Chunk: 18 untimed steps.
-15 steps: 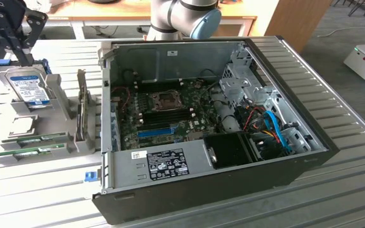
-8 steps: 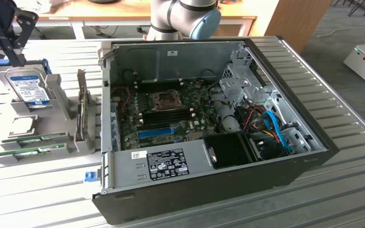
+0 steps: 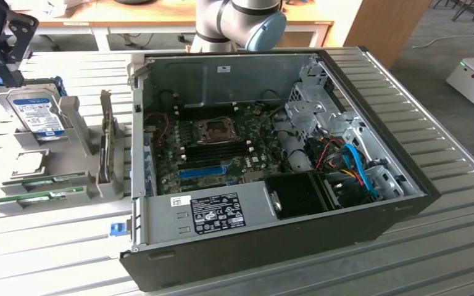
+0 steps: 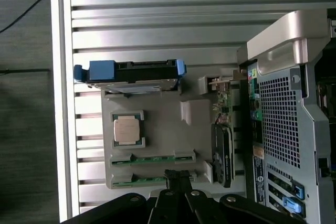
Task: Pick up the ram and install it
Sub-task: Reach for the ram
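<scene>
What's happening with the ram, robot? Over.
Gripper jaws shut, holding nothing. Two ram sticks lying in grey holder beside computer case. Nothing on top of them.

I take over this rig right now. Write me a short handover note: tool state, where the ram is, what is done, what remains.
Tool: shut and holding nothing. It is above the edge of the gray holder, near one end of the second ram stick.
Ram: the first ram stick and the second lie side by side in the holder, next to the open computer case.
Done: nothing yet. Both sticks are in the holder.
Left: the whole job, which is picking up the ram and installing it on the motherboard.
</scene>
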Motion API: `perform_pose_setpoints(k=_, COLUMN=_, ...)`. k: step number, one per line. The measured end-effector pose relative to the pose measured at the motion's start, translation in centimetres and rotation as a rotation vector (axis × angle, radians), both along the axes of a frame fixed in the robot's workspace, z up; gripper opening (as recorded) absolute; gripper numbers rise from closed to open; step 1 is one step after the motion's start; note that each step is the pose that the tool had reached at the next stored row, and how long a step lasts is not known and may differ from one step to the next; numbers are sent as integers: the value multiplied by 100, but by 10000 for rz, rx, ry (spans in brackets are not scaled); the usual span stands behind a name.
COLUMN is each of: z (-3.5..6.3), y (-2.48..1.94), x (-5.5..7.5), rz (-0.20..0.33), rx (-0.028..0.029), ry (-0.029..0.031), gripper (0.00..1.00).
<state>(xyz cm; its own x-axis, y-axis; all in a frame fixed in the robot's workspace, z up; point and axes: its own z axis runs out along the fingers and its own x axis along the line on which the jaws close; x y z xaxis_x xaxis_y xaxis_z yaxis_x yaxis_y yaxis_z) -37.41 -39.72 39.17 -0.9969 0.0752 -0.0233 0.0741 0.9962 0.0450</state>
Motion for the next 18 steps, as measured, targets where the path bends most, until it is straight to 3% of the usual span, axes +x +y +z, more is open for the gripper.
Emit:
perform_pose_setpoints(k=13, z=-1, y=-1, x=-61, rz=-2, rx=0, ry=1, gripper=11)
perform_pose_setpoints(k=18, z=-2, y=-33, x=-63, rz=-1, rx=1, ry=0, gripper=11)
